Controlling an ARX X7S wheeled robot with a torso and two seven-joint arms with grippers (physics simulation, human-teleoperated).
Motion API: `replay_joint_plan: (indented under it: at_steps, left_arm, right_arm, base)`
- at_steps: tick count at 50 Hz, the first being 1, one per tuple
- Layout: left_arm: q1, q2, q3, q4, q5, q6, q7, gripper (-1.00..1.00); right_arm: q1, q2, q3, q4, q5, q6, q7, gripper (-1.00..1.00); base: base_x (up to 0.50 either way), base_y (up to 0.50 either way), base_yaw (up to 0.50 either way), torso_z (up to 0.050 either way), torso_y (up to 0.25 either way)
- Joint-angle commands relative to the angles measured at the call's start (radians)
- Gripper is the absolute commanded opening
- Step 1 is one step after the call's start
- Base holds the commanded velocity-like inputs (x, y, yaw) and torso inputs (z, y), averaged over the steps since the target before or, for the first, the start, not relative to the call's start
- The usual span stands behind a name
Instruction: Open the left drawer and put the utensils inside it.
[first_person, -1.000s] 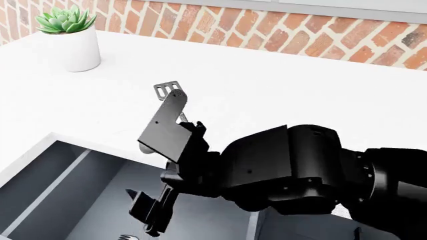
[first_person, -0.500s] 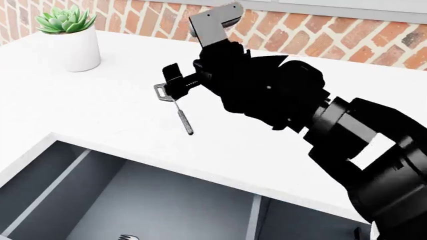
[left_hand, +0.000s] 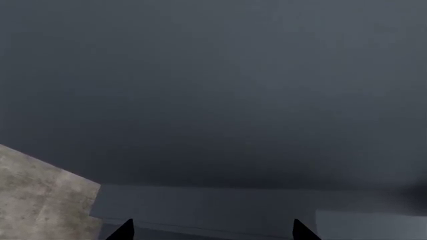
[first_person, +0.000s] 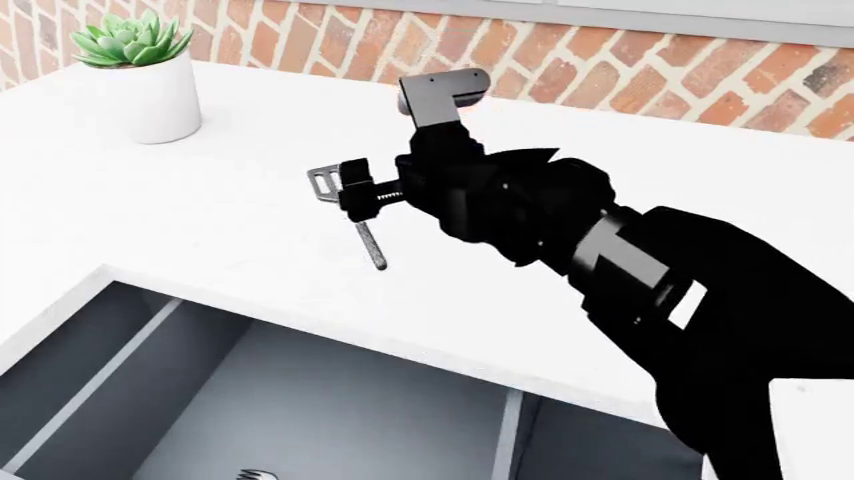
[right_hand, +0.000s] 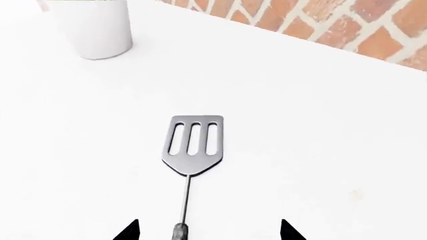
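The grey slotted spatula (first_person: 324, 182) lies flat on the white counter (first_person: 200, 220), its thin dark handle pointing toward the open left drawer (first_person: 307, 400). My right gripper (first_person: 355, 190) hovers over the spatula's neck, open. In the right wrist view the blade (right_hand: 193, 142) lies ahead, and the handle end (right_hand: 180, 231) sits between the spread fingertips of the right gripper (right_hand: 208, 231), untouched. A small silvery tip, seemingly the fork (first_person: 254, 473), shows inside the drawer at the frame's edge. My left gripper (left_hand: 212, 231) is open against a dark slate surface.
A white pot with a green succulent (first_person: 140, 95) stands at the counter's back left, also in the right wrist view (right_hand: 93, 27). A brick wall (first_person: 601, 70) runs behind. The drawer has a divider ridge (first_person: 94, 385) and a side wall (first_person: 507, 440).
My right arm has swung from above the open drawer up over the counter to the spatula, then sunk slightly. The spatula has not moved.
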Motion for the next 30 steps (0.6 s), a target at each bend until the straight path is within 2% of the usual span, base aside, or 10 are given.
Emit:
replay_joint_plan:
  at_steps: [1,19,23,30]
  left_arm:
    - [-0.001,0.002,0.003,0.0,0.001,0.003,0.0,1.0]
    - [0.0,0.001,0.001,0.0,-0.003,0.008,0.011,1.0]
    - [-0.002,0.004,0.007,0.0,0.001,0.016,0.012,1.0]
    - [-0.001,0.005,0.01,0.0,0.0,0.016,0.013,1.0]
  right_arm:
    - [-0.052,-0.011,-0.029,0.01,0.021,0.012,-0.05,1.0]
    - [-0.1,-0.011,-0.022,-0.001,-0.065,0.028,-0.075,1.0]
    - [-0.103,-0.011,-0.019,-0.035,-0.137,0.035,-0.1,1.0]
    - [-0.061,-0.011,-0.011,-0.056,-0.113,0.035,-0.059,1.0]
  base:
    - [0.0,0.0,0.0,0.0,0.0]
    - [0.0,0.0,0.0,0.0,0.0]
    - [0.0,0.0,0.0,0.0,0.0]
    - [0.0,0.0,0.0,0.0,0.0]
